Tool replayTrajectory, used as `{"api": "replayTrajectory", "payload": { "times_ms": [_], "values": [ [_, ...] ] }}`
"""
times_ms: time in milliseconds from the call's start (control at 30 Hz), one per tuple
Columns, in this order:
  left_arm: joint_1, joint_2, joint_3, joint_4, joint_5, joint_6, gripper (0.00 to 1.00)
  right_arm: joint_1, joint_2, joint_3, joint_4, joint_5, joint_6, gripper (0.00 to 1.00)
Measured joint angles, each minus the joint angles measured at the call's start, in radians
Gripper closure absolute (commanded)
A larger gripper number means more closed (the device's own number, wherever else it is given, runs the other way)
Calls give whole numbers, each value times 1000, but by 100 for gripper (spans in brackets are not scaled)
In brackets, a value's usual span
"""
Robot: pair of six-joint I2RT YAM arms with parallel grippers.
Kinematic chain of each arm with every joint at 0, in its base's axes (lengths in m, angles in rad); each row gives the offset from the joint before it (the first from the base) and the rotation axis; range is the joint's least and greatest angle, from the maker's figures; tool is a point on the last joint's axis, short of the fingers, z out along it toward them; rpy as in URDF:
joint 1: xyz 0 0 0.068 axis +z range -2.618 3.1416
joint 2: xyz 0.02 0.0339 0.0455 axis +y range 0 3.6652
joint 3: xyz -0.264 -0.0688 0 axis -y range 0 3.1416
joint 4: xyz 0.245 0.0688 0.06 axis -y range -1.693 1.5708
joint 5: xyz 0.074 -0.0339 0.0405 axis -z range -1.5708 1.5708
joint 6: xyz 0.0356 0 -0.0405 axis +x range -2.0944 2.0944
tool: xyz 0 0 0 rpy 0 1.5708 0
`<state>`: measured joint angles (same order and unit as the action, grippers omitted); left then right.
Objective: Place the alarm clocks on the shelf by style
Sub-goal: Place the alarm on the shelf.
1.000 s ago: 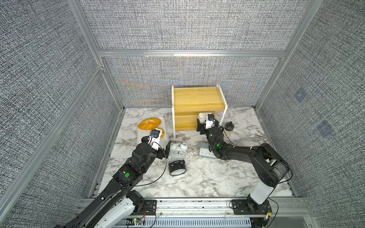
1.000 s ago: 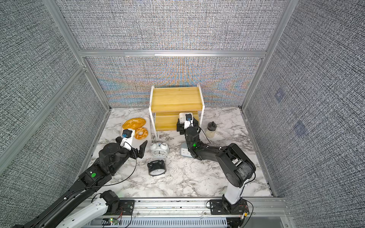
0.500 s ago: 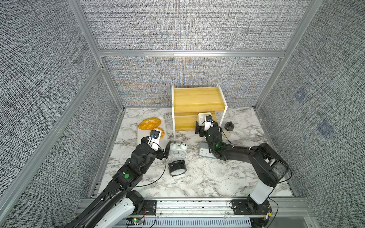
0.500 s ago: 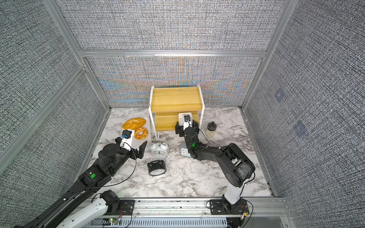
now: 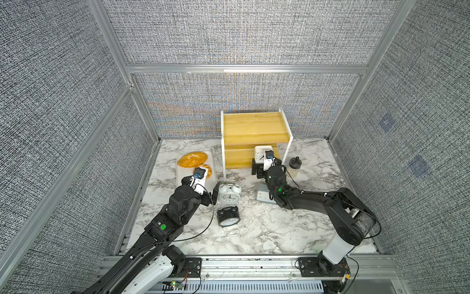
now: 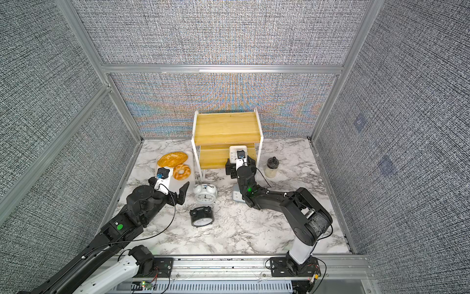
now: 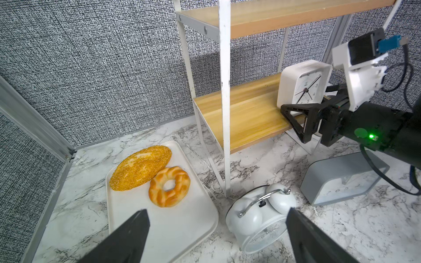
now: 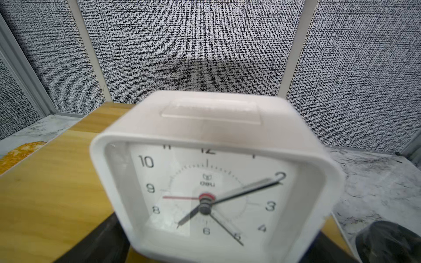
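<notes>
The small white square clock (image 7: pixel 303 84) (image 8: pixel 211 182) stands on the lower board of the shelf (image 5: pixel 254 127) (image 6: pixel 226 127), near its right end. My right gripper (image 5: pixel 265 163) (image 6: pixel 240 163) is open, with one dark finger (image 7: pixel 296 118) on each side of that clock and a gap showing. The white twin-bell clock (image 5: pixel 229 194) (image 7: pixel 259 218) lies on the marble just in front of the shelf's left leg. My left gripper (image 5: pixel 203 188) (image 7: pixel 216 239) is open beside it and holds nothing. The black twin-bell clock (image 5: pixel 228 216) (image 6: pixel 201 217) lies nearer the front. The grey rectangular clock (image 7: pixel 341 180) (image 5: pixel 263 197) lies under my right arm.
A white tray (image 7: pixel 177 225) (image 5: pixel 181 178) left of the shelf holds a seeded loaf (image 7: pixel 141 167) and a twisted bread ring (image 7: pixel 169 185). A small jar with a black lid (image 5: pixel 295 166) (image 6: pixel 271 168) stands right of the shelf. Grey fabric walls enclose the table.
My right gripper's jaws have widened around the small white square clock on the lower board. The left arm has stayed where it was.
</notes>
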<state>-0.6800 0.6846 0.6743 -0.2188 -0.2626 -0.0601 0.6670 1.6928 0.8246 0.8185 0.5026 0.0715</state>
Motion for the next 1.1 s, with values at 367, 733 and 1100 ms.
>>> {"api": "replayTrajectory", "payload": {
  "times_ms": [367,733,1100],
  "values": [
    [0,-13,-3,0,2,0,0,6,-45,-51,-14,20,2,1],
    [0,-8,-3,0,4,0,0,12,-88,-90,-18,24,4,1],
    [0,3,-3,0,5,0,0,30,-118,-100,-35,11,-1,1]
  ]
}}
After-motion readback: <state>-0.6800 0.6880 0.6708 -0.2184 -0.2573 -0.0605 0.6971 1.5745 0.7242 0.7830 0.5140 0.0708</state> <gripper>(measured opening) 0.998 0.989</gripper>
